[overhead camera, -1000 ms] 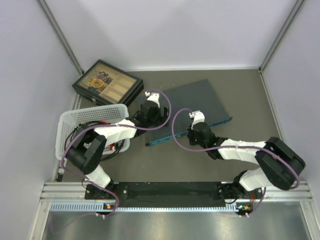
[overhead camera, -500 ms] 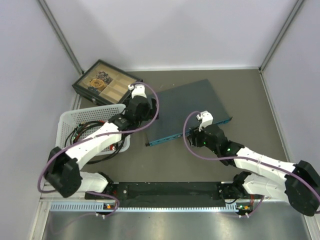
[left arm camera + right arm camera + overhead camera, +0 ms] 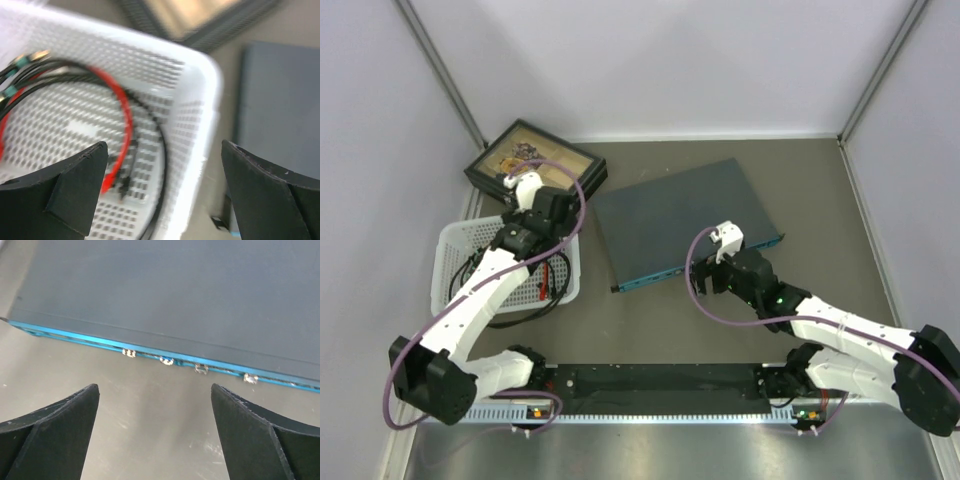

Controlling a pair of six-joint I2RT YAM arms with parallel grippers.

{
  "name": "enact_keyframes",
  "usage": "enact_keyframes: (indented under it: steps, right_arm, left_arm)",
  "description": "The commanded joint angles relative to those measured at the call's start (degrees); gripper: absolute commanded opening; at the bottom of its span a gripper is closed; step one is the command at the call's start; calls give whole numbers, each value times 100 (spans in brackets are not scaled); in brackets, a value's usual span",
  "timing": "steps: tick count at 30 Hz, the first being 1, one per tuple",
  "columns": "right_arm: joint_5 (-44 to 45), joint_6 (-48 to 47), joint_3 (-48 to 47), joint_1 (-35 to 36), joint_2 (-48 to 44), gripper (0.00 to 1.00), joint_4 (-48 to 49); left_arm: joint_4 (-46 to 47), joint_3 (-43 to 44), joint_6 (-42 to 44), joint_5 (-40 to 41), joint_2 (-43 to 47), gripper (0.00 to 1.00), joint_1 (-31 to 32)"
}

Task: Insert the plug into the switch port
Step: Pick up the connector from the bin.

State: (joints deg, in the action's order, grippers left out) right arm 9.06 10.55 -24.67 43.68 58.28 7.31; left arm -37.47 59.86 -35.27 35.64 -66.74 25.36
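**Both tools wide open, switch lying flat at mid-table**

A white mesh basket (image 3: pixel 445 250) sits on the left of the table (image 3: pixel 650 325). It holds a tangle of red and black cables (image 3: pixel 126 117) with small connectors at their ends. Behind it, by the far-left corner, stands a black box (image 3: pixel 480 172) divided into compartments; whether basket and box touch cannot be told. The left tool (image 3: pixel 164 155) hangs over the basket's right-hand rim, its jaws spread as far as they go with nothing between them. The left wrist view is blurred, but it shows a strip of bare table parting the basket from the switch's left end.

The switch (image 3: pixel 685 215) lies flat at the middle of the table, a little to the right. It is turned at a slant, so its left end is nearer the arms than its right. It is a broad, thin, dark blue-grey metal box with a plain top. Its long teal-blue edge (image 3: pixel 75 336) faces the arms and carries a row of small sockets (image 3: pixel 166 360). Four of them show as pale metallic spots in the right wrist view. The right tool (image 3: pixel 154 390) sits low just before that edge, pointing at it, jaws well apart and gripping nothing. Only bare grey table lies between its fingers and the sockets. Purple cables (image 3: pixel 687 268) loop along both arms.
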Motion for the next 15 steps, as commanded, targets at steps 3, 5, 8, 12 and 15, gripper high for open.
enact_keyframes:
  steps: [3,5,8,12,15]
  right_arm:
    - [-124,-87,85,-35,-369,93,360]
    - [60,-114,94,-35,-431,93,315]
    - [44,-97,85,-35,-423,94,271]
    - [-150,26,-64,-35,-221,94,148]
    - [-325,62,-205,-44,-45,94,-98]
  left_arm:
    - [-586,-412,-692,-337,249,99,-1155]
    - [-542,-483,-701,-705,83,99,-1647]
    - [-568,-501,-859,-918,-180,99,-2105]
    - [-700,-562,-1412,-184,-375,99,-2290]
    - [-613,-703,-1860,57,-462,99,-2439]
